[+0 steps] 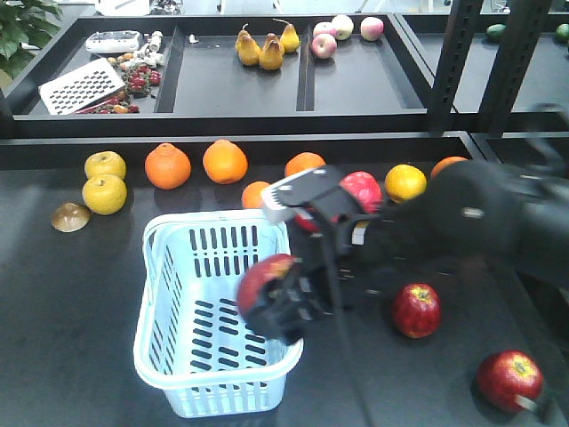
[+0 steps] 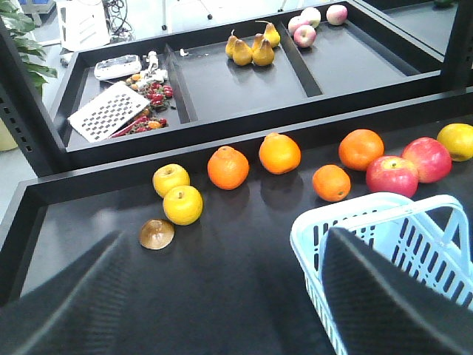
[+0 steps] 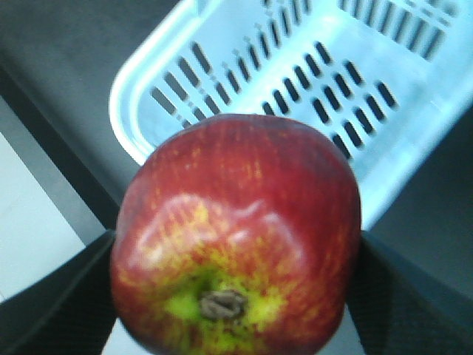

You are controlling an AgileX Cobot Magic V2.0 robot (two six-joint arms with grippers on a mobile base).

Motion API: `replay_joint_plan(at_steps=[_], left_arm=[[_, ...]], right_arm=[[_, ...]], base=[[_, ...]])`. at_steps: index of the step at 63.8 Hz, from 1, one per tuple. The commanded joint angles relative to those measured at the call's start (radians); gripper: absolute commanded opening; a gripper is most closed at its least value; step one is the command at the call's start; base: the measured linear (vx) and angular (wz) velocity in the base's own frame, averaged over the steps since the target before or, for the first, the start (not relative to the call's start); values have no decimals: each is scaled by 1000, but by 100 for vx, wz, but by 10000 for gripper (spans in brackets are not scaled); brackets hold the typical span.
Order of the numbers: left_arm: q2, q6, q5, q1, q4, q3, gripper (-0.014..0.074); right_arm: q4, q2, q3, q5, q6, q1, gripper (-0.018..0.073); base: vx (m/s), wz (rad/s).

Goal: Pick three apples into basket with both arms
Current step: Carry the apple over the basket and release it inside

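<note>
Item one, your right tool (image 1: 283,307): black fingers pinching a dark red apple (image 1: 264,283) from both sides, above the right rim of the basket (image 1: 164,351). In the right wrist view the apple (image 3: 236,237) is glossy, round, yellow-green flecked, its stem end toward the camera.

Item two, basket: pale blue slotted plastic, rectangular, long axis running 12 to 6 o'clock on the black tabletop (image 1: 62,302).

Item three, two more apples on the tabletop at 3 o'clock of the basket: one near (image 1: 416,310), one farther at 4 o'clock (image 1: 508,377).

Item four, your left tool (image 2: 222,296): fingers spread, holding nothing.
</note>
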Motion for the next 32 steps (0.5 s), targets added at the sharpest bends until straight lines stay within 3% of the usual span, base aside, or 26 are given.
replay_joint_plan(at_steps=[1, 20, 32], left_arm=[[4, -7, -61, 2, 21, -28, 523], [4, -7, -61, 2, 21, -28, 523], [4, -7, -61, 2, 21, -28, 523]], right_arm=[[5, 40, -106, -42, 11, 16, 341], [-47, 139, -200, 10, 51, 11, 662], [-140, 118, -201, 30, 125, 11, 722]], base=[[0, 0], [0, 0], [0, 0]])
